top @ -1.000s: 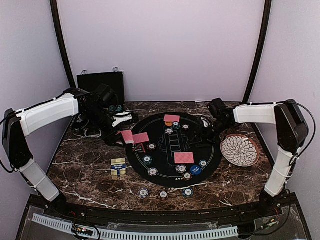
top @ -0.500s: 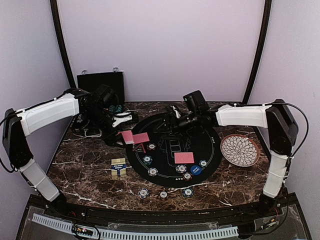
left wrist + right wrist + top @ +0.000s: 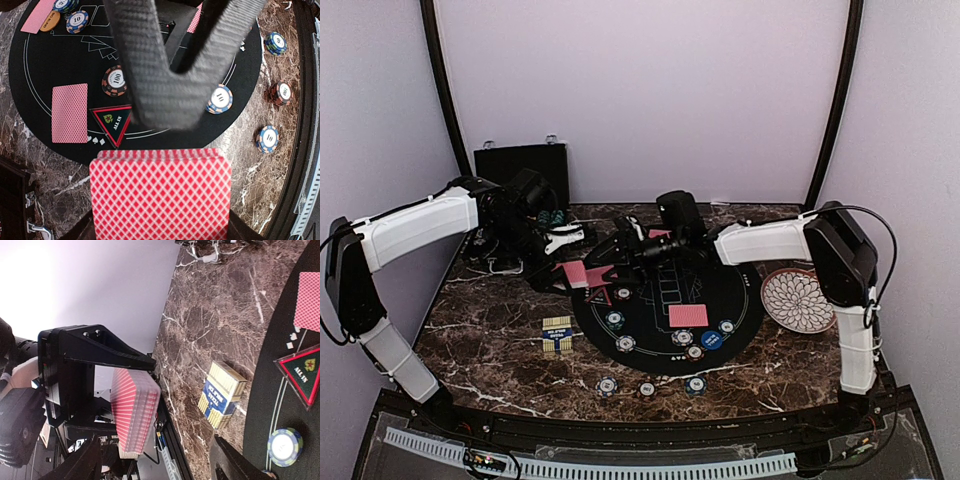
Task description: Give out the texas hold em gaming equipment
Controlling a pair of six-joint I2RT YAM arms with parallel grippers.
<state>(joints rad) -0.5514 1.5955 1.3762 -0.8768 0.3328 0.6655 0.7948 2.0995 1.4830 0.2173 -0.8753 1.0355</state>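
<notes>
A deck of red-backed cards (image 3: 160, 195) is held clear of the surface, pinched by its opposite edges in the closed jaws of the left gripper (image 3: 160, 232) near the left rim of the black round mat (image 3: 730, 285). It is faced by the right gripper (image 3: 156, 450), whose jaws stand apart with nothing between them. The drawing of a card from the deck is judged to be the step in hand, and most of the risk lies in that contact. If the right fingers are closed too deep over the deck, several cards could be drawn off together instead of one. If they are closed too shallow, the outer card could be only nicked and let fall. Because the deck is pinched by its edges alone, a pull not lined up with the cards could lever the whole stack out of the left jaws, and it would be scattered over the marble table (image 3: 490, 310) and the mat. The deck is flanked closely by the black left fingers, so finger could be brought against finger by a small sideways error. Near the meeting point a single red-backed card (image 3: 69, 113), the ALL IN triangle (image 3: 113, 125) and poker chips (image 3: 115, 80) are laid out. They could be knocked out of place by anything dropped or by a low sweep of the right arm. How firmly the deck is gripped cannot be told.
</notes>
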